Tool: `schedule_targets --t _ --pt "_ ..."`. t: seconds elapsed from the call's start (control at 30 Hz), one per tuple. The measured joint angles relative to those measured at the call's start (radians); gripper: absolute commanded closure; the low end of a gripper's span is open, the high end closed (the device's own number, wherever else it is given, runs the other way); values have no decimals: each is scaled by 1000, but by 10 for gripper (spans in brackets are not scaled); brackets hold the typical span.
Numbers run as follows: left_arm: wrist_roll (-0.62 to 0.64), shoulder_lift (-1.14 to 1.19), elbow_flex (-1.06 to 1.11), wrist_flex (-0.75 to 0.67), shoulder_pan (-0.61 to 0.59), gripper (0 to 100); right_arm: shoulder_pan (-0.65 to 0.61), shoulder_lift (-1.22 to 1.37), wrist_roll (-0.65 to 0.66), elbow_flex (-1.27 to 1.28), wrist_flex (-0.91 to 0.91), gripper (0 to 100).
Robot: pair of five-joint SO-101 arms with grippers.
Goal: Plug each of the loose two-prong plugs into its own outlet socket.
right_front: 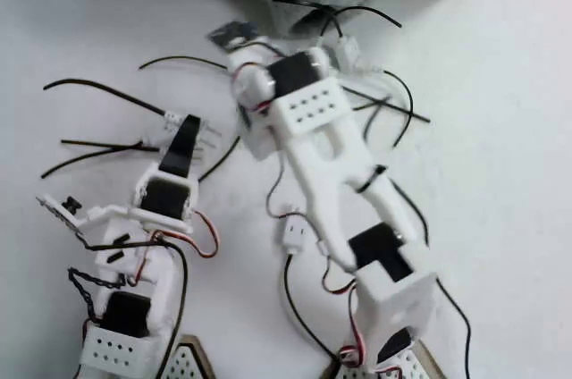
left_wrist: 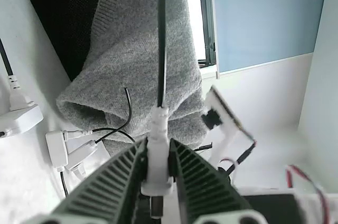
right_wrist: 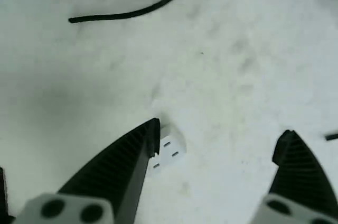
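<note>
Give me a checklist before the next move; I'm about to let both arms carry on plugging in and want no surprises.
1. Hold of left gripper on plug: ok, shut on it, with the cord leading out past the tips.
2. Direction of the plug's prongs: cannot tell, they are hidden in the grip.
3. Opening of right gripper: ok, open.
4. Position of socket in the right gripper's gap: not ok, it lies beside one fingertip, not centred.
5. Socket slots free: ok, nothing is plugged in.
</note>
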Motion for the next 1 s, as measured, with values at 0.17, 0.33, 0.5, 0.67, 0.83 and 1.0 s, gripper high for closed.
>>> schedule_targets --t 0.17,0.33,0.5,0.67,0.83,1.0 --pt "-3 -5 0 0 -3 976 -63 49 6 -112 6 663" --pt "0 -6 0 0 -2 976 -64 112 9 -212 6 663" --pt "0 -6 0 0 -2 976 -61 123 9 -250 6 663" --pt "0 -6 0 0 -2 976 21 115 104 -175 6 663" --pt "0 -6 0 0 -2 976 41 -11 207 46 6 663" --pt "0 -6 0 0 -2 976 -68 -203 219 130 6 663"
